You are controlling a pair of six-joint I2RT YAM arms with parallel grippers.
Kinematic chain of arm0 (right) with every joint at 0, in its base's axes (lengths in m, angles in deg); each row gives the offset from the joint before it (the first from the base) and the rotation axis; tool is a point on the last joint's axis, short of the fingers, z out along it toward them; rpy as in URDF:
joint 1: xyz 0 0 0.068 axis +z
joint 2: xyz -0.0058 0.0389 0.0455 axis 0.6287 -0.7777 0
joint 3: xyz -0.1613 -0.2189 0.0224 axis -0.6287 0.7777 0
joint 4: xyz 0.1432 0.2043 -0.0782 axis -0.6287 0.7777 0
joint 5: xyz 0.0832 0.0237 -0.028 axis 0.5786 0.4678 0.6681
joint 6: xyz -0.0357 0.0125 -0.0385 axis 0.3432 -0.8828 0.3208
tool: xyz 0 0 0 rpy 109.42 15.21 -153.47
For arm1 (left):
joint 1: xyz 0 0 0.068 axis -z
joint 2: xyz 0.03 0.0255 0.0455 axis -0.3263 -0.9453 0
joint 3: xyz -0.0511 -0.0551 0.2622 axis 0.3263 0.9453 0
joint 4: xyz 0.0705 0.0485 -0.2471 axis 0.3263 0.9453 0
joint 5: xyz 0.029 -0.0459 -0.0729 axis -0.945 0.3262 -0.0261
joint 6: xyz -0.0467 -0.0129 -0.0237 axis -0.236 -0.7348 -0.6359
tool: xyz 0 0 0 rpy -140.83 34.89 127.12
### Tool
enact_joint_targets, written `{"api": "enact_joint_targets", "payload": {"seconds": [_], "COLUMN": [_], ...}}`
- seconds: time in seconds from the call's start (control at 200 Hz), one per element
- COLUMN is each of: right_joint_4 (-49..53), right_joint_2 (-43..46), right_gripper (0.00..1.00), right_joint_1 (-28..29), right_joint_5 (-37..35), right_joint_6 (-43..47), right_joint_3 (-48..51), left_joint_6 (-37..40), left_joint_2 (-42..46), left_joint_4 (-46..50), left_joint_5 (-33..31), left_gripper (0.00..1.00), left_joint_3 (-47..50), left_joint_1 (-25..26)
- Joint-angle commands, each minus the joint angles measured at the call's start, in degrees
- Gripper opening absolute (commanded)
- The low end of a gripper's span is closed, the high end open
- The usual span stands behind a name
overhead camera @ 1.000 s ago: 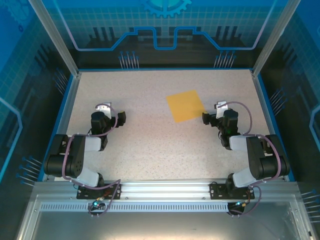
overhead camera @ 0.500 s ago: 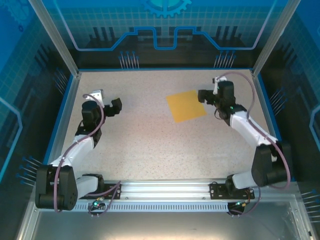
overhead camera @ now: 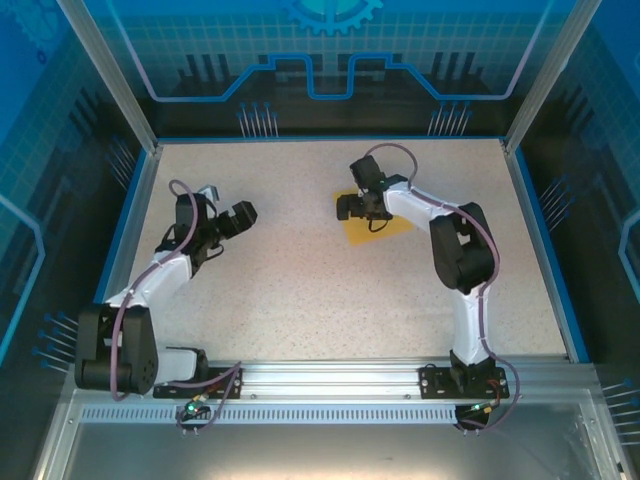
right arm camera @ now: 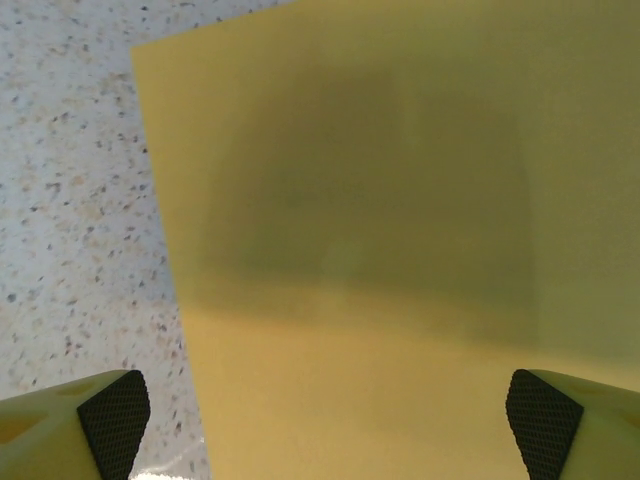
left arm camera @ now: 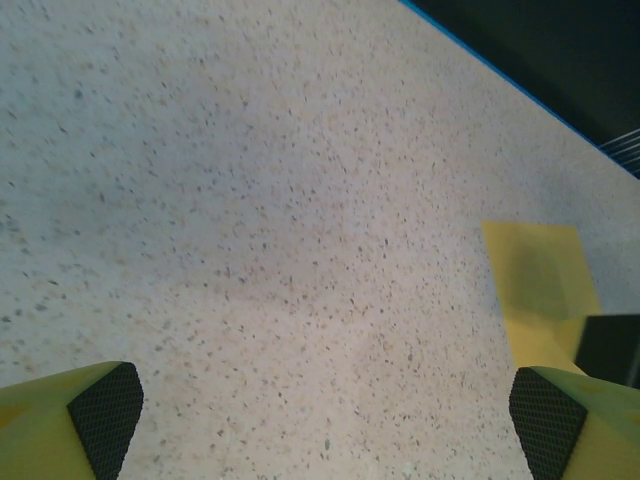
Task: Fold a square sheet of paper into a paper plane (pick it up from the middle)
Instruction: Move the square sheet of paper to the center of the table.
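Note:
The square sheet of paper (overhead camera: pixel 386 227) is plain orange-yellow and lies flat on the speckled table, right of centre. My right gripper (overhead camera: pixel 357 208) hangs just above its left part, open, casting a shadow on it. In the right wrist view the sheet (right arm camera: pixel 350 250) spreads under my right gripper (right arm camera: pixel 330 420), with its left edge between the two fingertips (right arm camera: pixel 115 410) and nothing gripped. My left gripper (overhead camera: pixel 238 216) stands open over bare table well to the left. In the left wrist view my left gripper (left arm camera: pixel 325 420) is wide open and the sheet (left arm camera: pixel 538 285) lies far right. The paper plane is not folded yet.
The speckled table (overhead camera: pixel 300 290) has a blue rim, with enclosure walls close behind it. A dark part of the right arm (left arm camera: pixel 612 345) shows at the right edge of the left wrist view. Bare tabletop lies between the two grippers.
The right arm has stretched forward and swung left, carrying its gripper from beside the sheet's right edge to over the sheet. The left arm has stretched out and its gripper shifted slightly right.

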Motion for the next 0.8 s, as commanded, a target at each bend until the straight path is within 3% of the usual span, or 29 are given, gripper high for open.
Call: {"api": "enact_joint_targets", "payload": {"seconds": [0.0, 0.3, 0.6, 0.795], "right_joint_4": [4.98, 7.46, 9.86, 12.37], "right_joint_2": [-3.08, -4.97, 5.6, 9.55], "right_gripper": [0.96, 0.96, 0.96, 0.96], "right_joint_1": [0.81, 3.02, 11.28, 13.57], "right_joint_5": [1.47, 4.52, 7.86, 4.21], "right_joint_6": [-2.22, -4.79, -12.93, -13.11], "right_joint_3": [-4.55, -2.06, 11.99, 10.55], "left_joint_6": [-2.33, -2.43, -2.89, -3.67], "left_joint_2": [-1.91, -5.34, -8.67, -10.43], "left_joint_4": [1.77, 1.86, 1.07, 0.33], "left_joint_5": [3.05, 3.01, 3.06, 3.01], "left_gripper": [0.98, 0.99, 0.98, 0.98], "left_joint_3": [-2.65, -3.66, -4.5, -5.09], "left_joint_1": [1.16, 1.88, 2.45, 3.14]}}
